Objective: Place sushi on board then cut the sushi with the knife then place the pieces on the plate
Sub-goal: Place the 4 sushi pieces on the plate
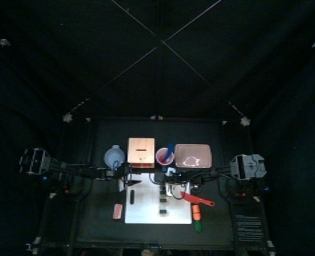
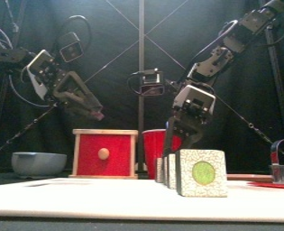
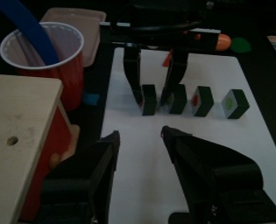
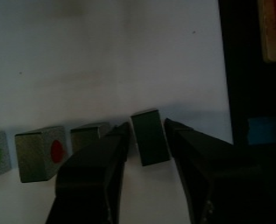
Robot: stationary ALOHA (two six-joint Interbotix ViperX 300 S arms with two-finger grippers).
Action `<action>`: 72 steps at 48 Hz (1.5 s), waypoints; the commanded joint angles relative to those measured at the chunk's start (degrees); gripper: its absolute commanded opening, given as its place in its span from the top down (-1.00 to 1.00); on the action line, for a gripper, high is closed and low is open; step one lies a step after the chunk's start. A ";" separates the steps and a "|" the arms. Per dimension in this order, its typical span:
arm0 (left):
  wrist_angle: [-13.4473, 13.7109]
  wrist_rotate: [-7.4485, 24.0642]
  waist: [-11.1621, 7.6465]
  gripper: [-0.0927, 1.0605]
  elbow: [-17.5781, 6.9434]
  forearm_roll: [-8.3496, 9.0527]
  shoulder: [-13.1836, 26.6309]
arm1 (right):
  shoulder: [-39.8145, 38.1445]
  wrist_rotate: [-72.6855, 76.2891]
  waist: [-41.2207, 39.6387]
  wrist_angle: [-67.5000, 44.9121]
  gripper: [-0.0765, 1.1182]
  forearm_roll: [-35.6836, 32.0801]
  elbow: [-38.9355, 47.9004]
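Note:
Several dark green sushi pieces [image 3: 202, 101] stand in a row on the white cutting board [image 3: 210, 175]; the front view shows the near one's white face with a green dot [image 2: 202, 171]. My right gripper [image 4: 150, 127] is open and straddles the end piece [image 4: 150, 138], also seen from the left wrist [image 3: 148, 98]. It comes down on the row in the front view [image 2: 180, 143]. My left gripper [image 3: 138, 136] is open and empty, held above the board's back left corner, raised at the left [image 2: 90, 106]. The blue knife [image 3: 29, 31] stands in the red cup [image 3: 44, 54]. The pink tray [image 1: 193, 156] lies at the back right.
The wooden box with its red drawer front [image 2: 105, 153] stands left of the cup, and the blue-grey bowl [image 2: 38, 162] is further left. A red toy [image 1: 200, 199] and an orange one [image 1: 196, 213] lie right of the board. A small red thing [image 1: 118, 210] lies left of it.

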 commanded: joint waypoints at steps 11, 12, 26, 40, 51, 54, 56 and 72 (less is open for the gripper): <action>-0.26 -0.09 0.18 -0.57 -0.62 0.00 0.35 | -11.78 0.18 -4.22 5.54 -0.08 0.79 2.02; -0.26 -0.09 0.18 -0.57 -0.62 0.00 0.44 | -12.83 0.18 -4.57 6.24 -0.08 0.79 2.29; -0.26 -0.09 0.18 -0.57 -0.62 0.00 0.79 | -23.38 0.44 -13.27 13.97 -0.08 1.58 6.59; -0.26 -0.18 0.18 -0.57 -0.88 0.00 1.14 | -22.32 0.44 -22.24 11.78 -0.08 3.52 9.58; -0.26 -0.18 0.35 -0.57 -0.88 0.00 1.23 | -16.96 0.18 -26.89 6.77 -0.08 4.04 10.55; -0.26 -0.18 0.35 -0.57 -0.97 0.00 1.23 | -15.38 0.18 -27.69 5.80 -0.08 3.87 10.72; -0.35 -0.18 0.35 -0.57 -0.97 0.00 1.23 | -14.59 0.18 -28.21 5.36 -0.08 3.87 10.72; -0.26 -0.09 0.44 -0.57 -0.88 -0.35 1.67 | -10.55 0.18 -29.88 4.31 -0.21 3.60 10.81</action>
